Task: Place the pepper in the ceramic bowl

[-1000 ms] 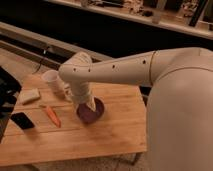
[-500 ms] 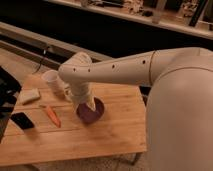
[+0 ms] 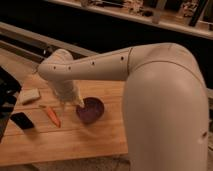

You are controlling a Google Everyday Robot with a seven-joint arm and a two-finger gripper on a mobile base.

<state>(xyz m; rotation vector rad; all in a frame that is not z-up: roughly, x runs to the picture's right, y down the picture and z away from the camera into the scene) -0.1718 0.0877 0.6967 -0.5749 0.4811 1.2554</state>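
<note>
We see the gripper (image 3: 76,103) spread wide and empty, left of center, right by the ceramic bowl's (image 3: 93,112) left rim. The pepper (image 3: 51,115) lies on the wooden table (image 3: 100,142), lower left.

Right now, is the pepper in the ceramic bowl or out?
Out: the pepper lies on the table, left of the ceramic bowl; the gripper hovers between them.

I saw the slim orange-red pepper (image 3: 51,115) lying flat on the table, apart from the ceramic bowl (image 3: 95,114). The bowl, dark purple and glossy, sat upright with my gripper (image 3: 77,102) at its pepper-side rim.
</note>
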